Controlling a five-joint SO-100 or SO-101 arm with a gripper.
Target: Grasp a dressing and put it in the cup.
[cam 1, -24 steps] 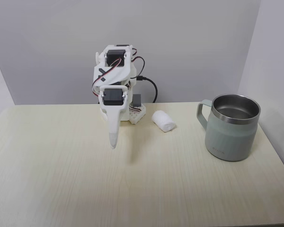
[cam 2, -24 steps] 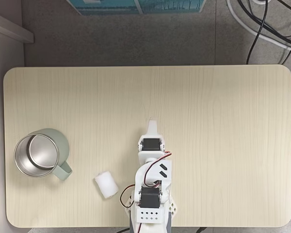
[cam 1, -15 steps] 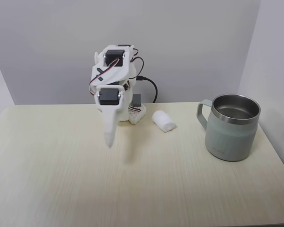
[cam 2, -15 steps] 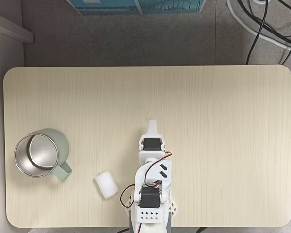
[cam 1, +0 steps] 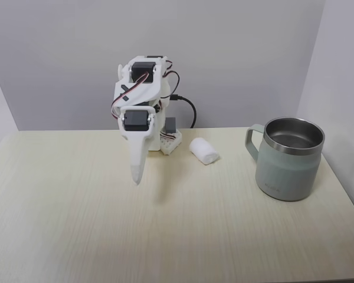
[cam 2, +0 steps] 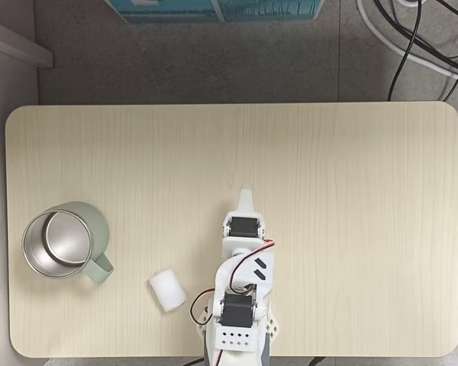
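The dressing (cam 1: 203, 151), a small white gauze roll, lies on the table next to the arm's base, also seen from above (cam 2: 168, 290). The cup (cam 1: 289, 158), a sage-green mug with a steel inside, stands upright at the right of the front fixed view and at the left of the top fixed view (cam 2: 63, 242), handle toward the dressing. My gripper (cam 1: 137, 178) hangs above the table, pointing down, shut and holding nothing. From above the gripper (cam 2: 246, 195) points away from the base, well apart from dressing and cup.
The arm's white base (cam 2: 233, 335) sits at the near edge of the pale wood table (cam 2: 343, 168). Black cables (cam 2: 412, 38) run on the floor beyond the table. A wall stands close behind the cup in the front fixed view.
The gripper has swung slightly sideways, to the left in the front fixed view and to the right in the top one. Dressing and cup have not moved.
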